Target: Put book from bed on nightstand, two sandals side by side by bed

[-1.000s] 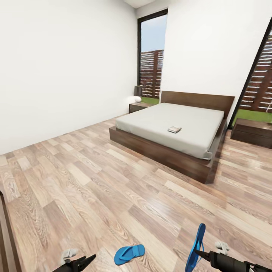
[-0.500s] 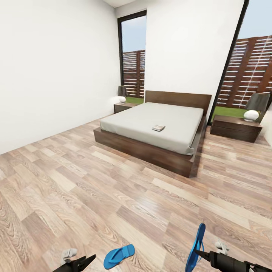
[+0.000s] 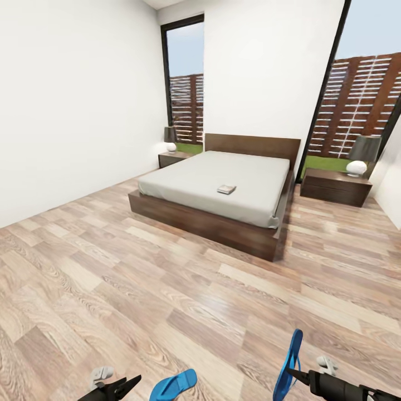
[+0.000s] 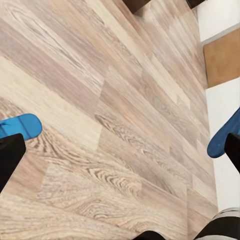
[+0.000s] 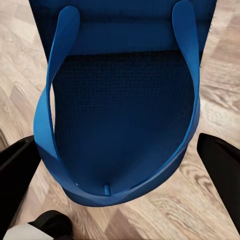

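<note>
The bed [image 3: 217,186] stands against the far wall, and the book [image 3: 226,189] lies on its grey mattress. A nightstand [image 3: 174,159] flanks the bed on the left and another nightstand [image 3: 334,187] on the right. One blue sandal [image 3: 174,385] lies flat on the floor between my arms; it is the sandal [image 4: 21,127] seen past one finger in the left wrist view. My left gripper [image 3: 126,385] is open and empty just left of it. My right gripper [image 3: 295,376] is shut on the other sandal [image 3: 289,363], which hangs upright, its sole and straps [image 5: 125,110] close to the camera.
A table lamp [image 3: 170,138] stands on the left nightstand and another lamp [image 3: 360,155] on the right one. Tall dark-framed windows [image 3: 186,83] show a slatted fence. Wide wood-plank floor [image 3: 167,278] lies between me and the bed. A white wall runs along the left.
The whole picture has shifted left, so the camera has turned right; the right nightstand and lamp have come into view. Both grippers and the held sandal sit as before.
</note>
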Motion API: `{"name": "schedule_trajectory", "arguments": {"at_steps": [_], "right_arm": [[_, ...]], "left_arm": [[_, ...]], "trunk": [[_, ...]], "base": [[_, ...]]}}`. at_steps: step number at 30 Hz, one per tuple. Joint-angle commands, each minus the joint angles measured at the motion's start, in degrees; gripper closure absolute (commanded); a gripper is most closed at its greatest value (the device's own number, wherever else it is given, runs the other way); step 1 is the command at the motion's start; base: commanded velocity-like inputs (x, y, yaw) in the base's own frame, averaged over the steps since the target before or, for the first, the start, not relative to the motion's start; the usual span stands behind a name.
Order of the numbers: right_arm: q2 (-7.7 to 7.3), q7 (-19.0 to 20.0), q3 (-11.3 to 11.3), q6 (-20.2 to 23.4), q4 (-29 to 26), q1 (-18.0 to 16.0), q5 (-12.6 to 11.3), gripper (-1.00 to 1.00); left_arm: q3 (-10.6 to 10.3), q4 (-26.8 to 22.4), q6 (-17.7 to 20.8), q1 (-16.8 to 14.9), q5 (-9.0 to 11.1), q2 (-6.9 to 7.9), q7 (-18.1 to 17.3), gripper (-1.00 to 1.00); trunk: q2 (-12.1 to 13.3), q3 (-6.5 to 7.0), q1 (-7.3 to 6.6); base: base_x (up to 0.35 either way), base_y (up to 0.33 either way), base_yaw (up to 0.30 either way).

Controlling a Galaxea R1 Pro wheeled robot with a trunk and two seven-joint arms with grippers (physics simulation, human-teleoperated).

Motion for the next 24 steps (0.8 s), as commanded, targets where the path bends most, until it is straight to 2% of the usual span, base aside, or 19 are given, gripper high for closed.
{"name": "schedule_trajectory", "arguments": {"at_steps": [1,16,24], "right_arm": [[0.02,0.21,-0.45,0.59,-0.01,-0.02,0.07,1.00],[0.64,0.21,-0.45,0.59,-0.01,-0.02,0.07,1.00],[0.65,0.21,-0.45,0.59,-0.01,-0.07,0.07,1.00]], "left_arm": [[0.03,0.02,0.58,-0.03,0.37,0.00,-0.17,-1.00],[0.03,0.02,0.56,-0.03,0.37,0.00,-0.17,-1.00],[0.03,0.02,0.56,-0.03,0.37,0.00,-0.17,-1.00]], "trunk": [[-0.02,-0.05,0.01],[-0.02,-0.05,0.01],[-0.02,-0.05,0.01]], "base": [[0.091,0.074,-0.002],[0.014,0.011,-0.007],[0.000,0.000,-0.224]]}}
